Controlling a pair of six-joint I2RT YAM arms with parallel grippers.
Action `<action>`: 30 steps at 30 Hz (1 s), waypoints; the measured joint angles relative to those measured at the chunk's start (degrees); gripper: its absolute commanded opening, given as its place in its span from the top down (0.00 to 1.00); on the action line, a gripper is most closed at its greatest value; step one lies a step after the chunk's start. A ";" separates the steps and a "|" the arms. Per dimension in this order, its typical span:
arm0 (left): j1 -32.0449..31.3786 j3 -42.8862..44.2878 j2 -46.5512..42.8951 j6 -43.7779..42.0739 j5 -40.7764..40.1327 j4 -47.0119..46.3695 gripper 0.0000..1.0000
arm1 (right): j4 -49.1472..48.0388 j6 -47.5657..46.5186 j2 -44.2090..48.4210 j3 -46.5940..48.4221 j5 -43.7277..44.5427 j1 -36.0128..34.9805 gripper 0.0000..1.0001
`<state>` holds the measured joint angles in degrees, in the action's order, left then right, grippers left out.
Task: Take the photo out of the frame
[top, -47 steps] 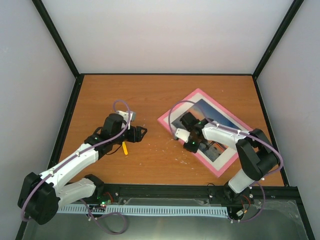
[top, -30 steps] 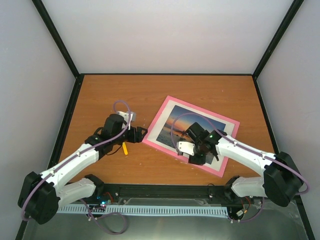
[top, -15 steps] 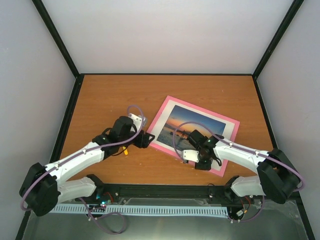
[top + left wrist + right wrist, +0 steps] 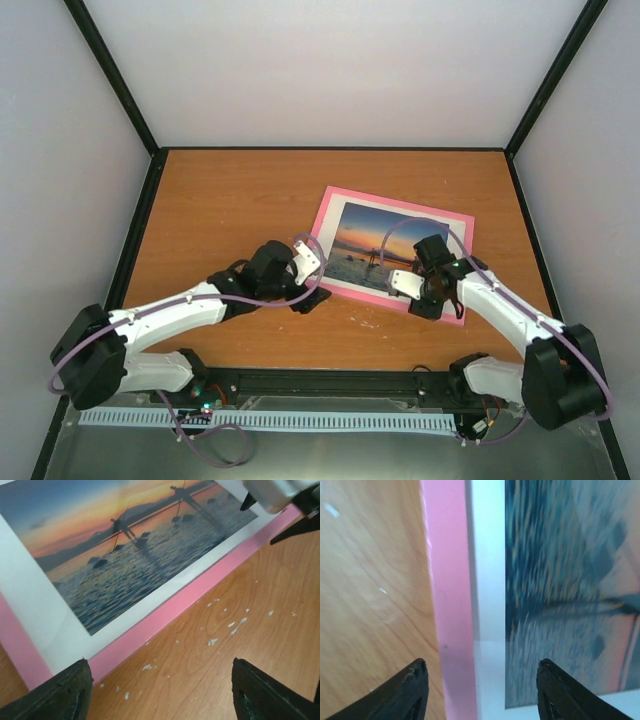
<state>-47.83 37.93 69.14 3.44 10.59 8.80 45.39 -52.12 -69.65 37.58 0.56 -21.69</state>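
Frame: the pink frame (image 4: 165, 616) is laid flat on the table (image 4: 220, 200), towards 3 o'clock of its middle, glass side up.
Photo: the photo (image 4: 370, 245) is seated inside the frame behind a white mat (image 4: 30, 630); it is not yet taken out.
Left gripper: the left gripper (image 4: 160, 670) is held high at the frame's 8 o'clock corner with jaws spread wide and nothing between them; only bare table and the pink edge are seen ahead.
Right gripper: the right gripper (image 4: 481, 665) is set over the frame's 5 o'clock edge, jaws wide, straddling the pink strip and the mat without closing on either.
Reason judged: both tools are placed at the near edge so that the frame can be caught there and turned or lifted, since the photo is reached from the back.
Surroundings: white flecks (image 4: 212, 641) are scattered on the wood by the near edge.
Obstruction: the thin frame lies flush on the table, so little lip is offered to the fingers.
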 measured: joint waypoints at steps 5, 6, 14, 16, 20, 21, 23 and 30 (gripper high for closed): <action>-0.50 2.91 4.28 -7.65 2.97 -1.66 0.29 | 3.37 1.57 6.23 5.05 -16.79 4.90 0.39; -0.50 3.41 5.55 -8.96 3.26 -1.99 0.36 | 3.13 2.93 7.13 6.19 -19.98 6.12 0.39; -0.57 8.61 18.27 -19.93 10.84 -4.63 0.47 | -9.88 15.87 9.09 4.37 -29.79 13.27 0.40; -0.72 8.74 19.98 -21.09 11.37 -5.75 0.48 | -12.24 18.01 9.09 3.80 -28.33 13.33 0.40; -1.53 8.98 21.33 -22.56 11.50 -7.58 0.50 | -11.39 22.01 7.98 6.12 -26.29 13.38 0.39; -1.75 9.55 21.86 -22.84 11.45 -7.56 0.50 | -10.93 23.08 7.56 7.56 -26.23 13.44 0.39; -2.03 11.08 23.50 -23.56 11.10 -7.87 0.51 | -11.47 25.27 7.41 10.25 -27.06 13.81 0.38; -2.84 22.05 33.35 -23.78 8.46 -4.22 0.58 | -15.52 25.83 8.07 7.21 -29.20 14.56 0.35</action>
<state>-50.68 59.99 102.50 -20.34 19.05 4.58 29.87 -26.28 -61.58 44.80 -28.64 -7.14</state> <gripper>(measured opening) 0.395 0.651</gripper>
